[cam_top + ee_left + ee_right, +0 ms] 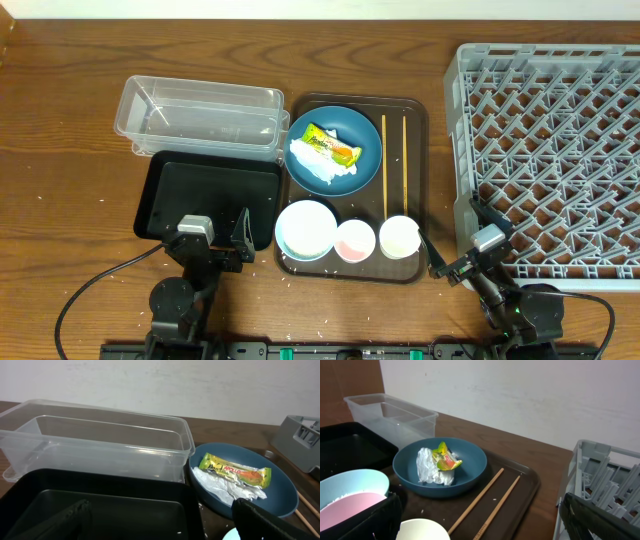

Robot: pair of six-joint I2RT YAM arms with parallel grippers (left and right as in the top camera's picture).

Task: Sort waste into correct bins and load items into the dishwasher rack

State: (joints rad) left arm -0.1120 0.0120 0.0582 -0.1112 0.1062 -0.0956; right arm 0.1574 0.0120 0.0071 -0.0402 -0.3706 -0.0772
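Wood bench point(60, 120). Snack wrapper point(331, 147) on blue plate point(366, 128), 1-2 o'clock from left gripper point(215, 240), long axis 10-4. Right gripper point(458, 242) marginally farther. Both wide open, empty.

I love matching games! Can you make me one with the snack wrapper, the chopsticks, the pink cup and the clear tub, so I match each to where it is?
Things
1. snack wrapper
2. chopsticks
3. pink cup
4. clear tub

Places
A. between the white bowl and the white cup
B. on the far side of the black tray
C. on the blue plate
D. flat on the brown tray, beside the plate

Pairs: 1-C, 2-D, 3-A, 4-B
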